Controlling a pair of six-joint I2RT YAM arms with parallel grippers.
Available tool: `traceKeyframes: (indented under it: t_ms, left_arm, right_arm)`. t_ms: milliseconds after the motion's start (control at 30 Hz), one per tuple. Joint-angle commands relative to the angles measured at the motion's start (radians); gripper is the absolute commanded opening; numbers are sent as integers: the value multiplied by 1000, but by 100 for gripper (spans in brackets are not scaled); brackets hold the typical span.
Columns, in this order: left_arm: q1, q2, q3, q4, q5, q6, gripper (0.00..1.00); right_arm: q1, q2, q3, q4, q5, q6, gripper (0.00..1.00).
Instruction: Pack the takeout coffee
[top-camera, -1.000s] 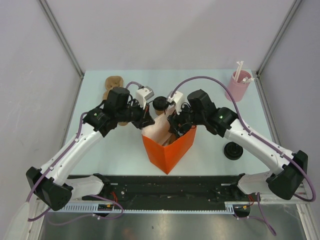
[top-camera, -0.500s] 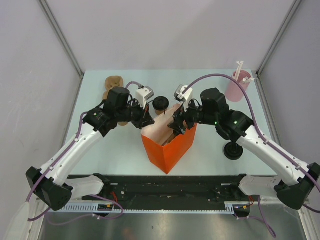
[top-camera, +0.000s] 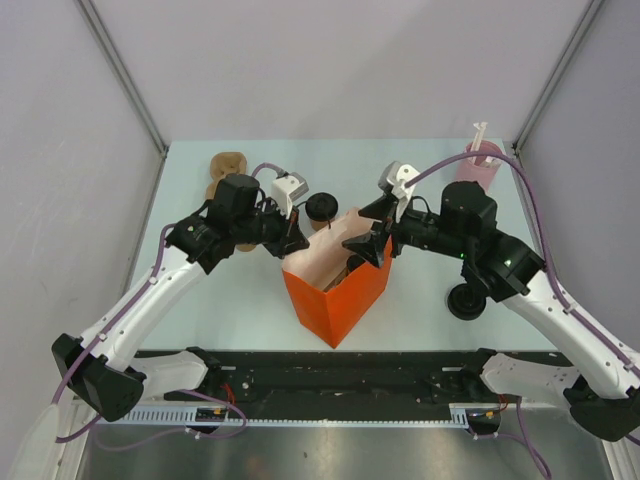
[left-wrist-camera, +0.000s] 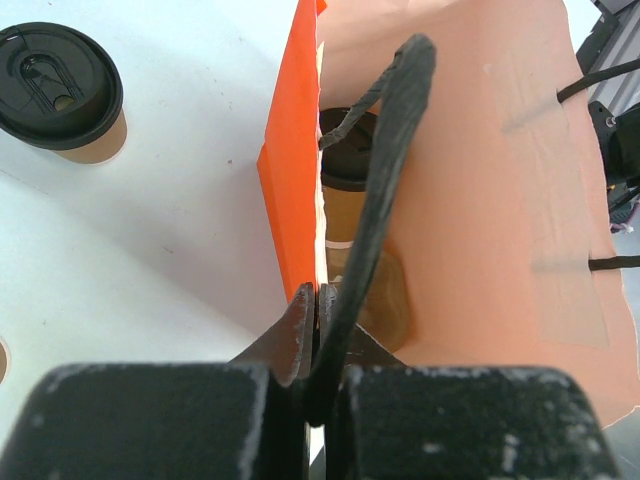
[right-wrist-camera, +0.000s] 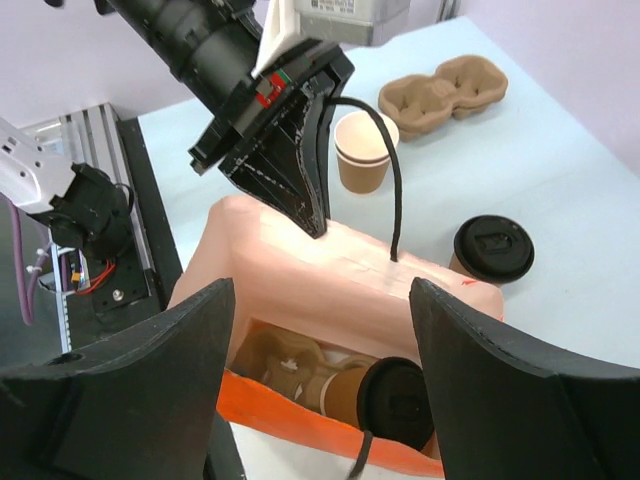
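Note:
The orange bag (top-camera: 335, 295) stands open at the table's middle. My left gripper (top-camera: 296, 243) is shut on the bag's left rim, next to its black cord handle; the wrist view shows the pinch (left-wrist-camera: 318, 300) on the orange wall (left-wrist-camera: 290, 170). One tan cup with a black lid (right-wrist-camera: 395, 400) sits tilted inside the bag (right-wrist-camera: 330, 440), also seen in the left wrist view (left-wrist-camera: 345, 150). The other lidded cup (top-camera: 320, 208) stands on the table just behind the bag (right-wrist-camera: 492, 248) (left-wrist-camera: 60, 90). My right gripper (top-camera: 370, 228) (right-wrist-camera: 322, 290) is wide open and empty above the bag's right rim.
A brown pulp tray (top-camera: 228, 165) (right-wrist-camera: 445, 92) lies at the back left, with an open lidless paper cup (right-wrist-camera: 365, 150) near it. More pulp tray shows inside the bag (right-wrist-camera: 285, 365). A pink cylinder with white straws (top-camera: 478, 165) stands back right. A black round lid-like object (top-camera: 467, 300) sits right of the bag.
My right gripper has come up out of the bag and drawn back to the right, now open and empty. The left gripper has kept its hold on the bag's rim.

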Motion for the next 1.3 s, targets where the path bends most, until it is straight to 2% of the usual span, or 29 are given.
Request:
traceKeyframes:
  t_ms: [0, 200, 400, 800, 933, 1267]
  left_arm:
    - [-6, -3, 41, 4, -4, 49, 0]
    - [-6, -2, 46, 1, 3, 51, 7]
    - [-6, -3, 49, 1, 4, 54, 19]
    - [-6, -9, 81, -7, 26, 64, 50]
    - [-6, -14, 95, -13, 21, 74, 66]
    - [-7, -28, 170, -52, 39, 101, 85]
  right_arm:
    - [-12, -52, 7, 79, -20, 24, 76]
    - [-26, -75, 7, 82, -23, 31, 77]
    - [-31, -77, 7, 94, -31, 37, 78]
    - [-35, -58, 7, 99, -35, 40, 78]
    - [-35, -52, 7, 103, -35, 41, 79]
    - [-43, -44, 8, 106, -37, 49, 79]
